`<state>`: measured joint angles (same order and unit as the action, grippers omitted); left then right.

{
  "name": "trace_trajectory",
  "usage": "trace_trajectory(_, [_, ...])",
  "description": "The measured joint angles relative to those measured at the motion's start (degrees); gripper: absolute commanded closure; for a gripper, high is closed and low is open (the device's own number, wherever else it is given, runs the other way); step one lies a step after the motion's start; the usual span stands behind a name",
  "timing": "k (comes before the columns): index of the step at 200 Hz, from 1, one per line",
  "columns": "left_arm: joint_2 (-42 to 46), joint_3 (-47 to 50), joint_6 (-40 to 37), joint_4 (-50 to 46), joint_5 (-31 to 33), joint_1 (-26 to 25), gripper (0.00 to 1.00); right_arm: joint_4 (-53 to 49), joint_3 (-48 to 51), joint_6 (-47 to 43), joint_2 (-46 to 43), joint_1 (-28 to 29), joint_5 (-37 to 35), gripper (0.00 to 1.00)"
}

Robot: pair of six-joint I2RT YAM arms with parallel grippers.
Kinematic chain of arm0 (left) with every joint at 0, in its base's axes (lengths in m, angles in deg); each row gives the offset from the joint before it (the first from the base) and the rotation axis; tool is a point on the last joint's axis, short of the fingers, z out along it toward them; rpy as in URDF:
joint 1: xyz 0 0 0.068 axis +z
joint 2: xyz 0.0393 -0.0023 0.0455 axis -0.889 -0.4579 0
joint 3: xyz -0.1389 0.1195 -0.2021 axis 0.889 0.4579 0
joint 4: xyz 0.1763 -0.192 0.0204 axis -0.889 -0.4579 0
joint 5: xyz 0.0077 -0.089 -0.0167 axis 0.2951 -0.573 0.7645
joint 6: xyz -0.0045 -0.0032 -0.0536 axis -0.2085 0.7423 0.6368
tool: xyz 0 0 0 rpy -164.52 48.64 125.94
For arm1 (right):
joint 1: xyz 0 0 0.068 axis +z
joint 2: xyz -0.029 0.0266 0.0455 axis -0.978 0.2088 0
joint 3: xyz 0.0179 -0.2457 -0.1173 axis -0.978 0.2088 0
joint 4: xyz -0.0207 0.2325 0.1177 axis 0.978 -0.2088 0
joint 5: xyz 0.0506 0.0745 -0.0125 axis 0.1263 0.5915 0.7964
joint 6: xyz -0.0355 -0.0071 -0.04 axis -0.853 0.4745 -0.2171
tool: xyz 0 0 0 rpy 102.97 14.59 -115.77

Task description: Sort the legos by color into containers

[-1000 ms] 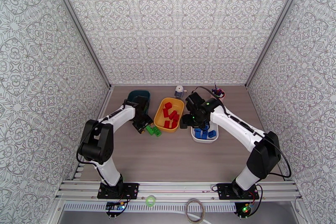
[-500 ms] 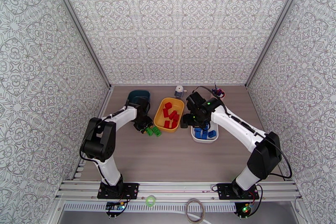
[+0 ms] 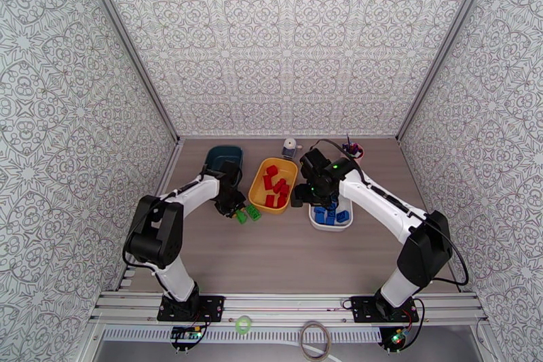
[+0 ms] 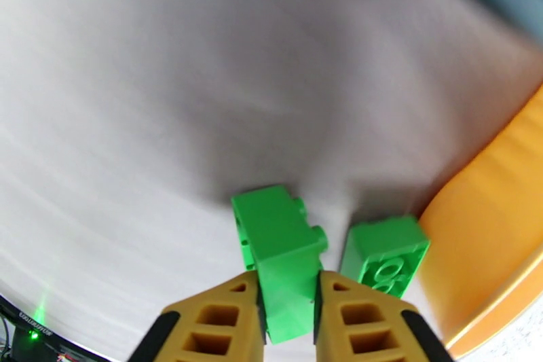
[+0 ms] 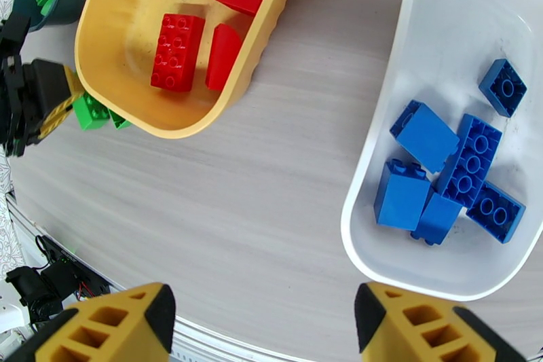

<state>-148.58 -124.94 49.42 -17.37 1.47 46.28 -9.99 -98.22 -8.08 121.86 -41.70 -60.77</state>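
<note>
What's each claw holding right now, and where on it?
Left claw grips a green brick by its near end, clamped across studded face and underside. Right claw is open, holding nothing.

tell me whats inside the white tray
Six blue legos lie in the white tray, five clustered and overlapping, one apart. No other color shows among them. Anything beneath the pile is covered.
</note>
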Motion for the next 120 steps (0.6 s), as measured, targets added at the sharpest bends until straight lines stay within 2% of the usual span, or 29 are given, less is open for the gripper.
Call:
trace_trajectory(49, [8.68, -0.48, -1.14, -3.39, -0.02, 1.14, 0.77, 0.07, -0.48, 0.02, 0.35, 0.00, 0.46, 0.27])
trace_trajectory(93, [6.91, -11.82, -4.87, -6.71, -0.72, 10.27, 0.75, 0.02, -2.25, 0.02, 0.81, -0.04, 1.55, 0.27])
trace_trajectory(109, [3.19, -19.21, -6.43, -7.48, -1.07, 13.11, 0.68, 0.02, -2.43, 0.02, 0.79, -0.07, 1.75, 0.27])
trace_trajectory(120, [-0.24, -24.39, -7.72, -7.82, -1.36, 14.43, 0.53, 0.00, -2.43, 0.04, 0.79, -0.09, 1.77, 0.27])
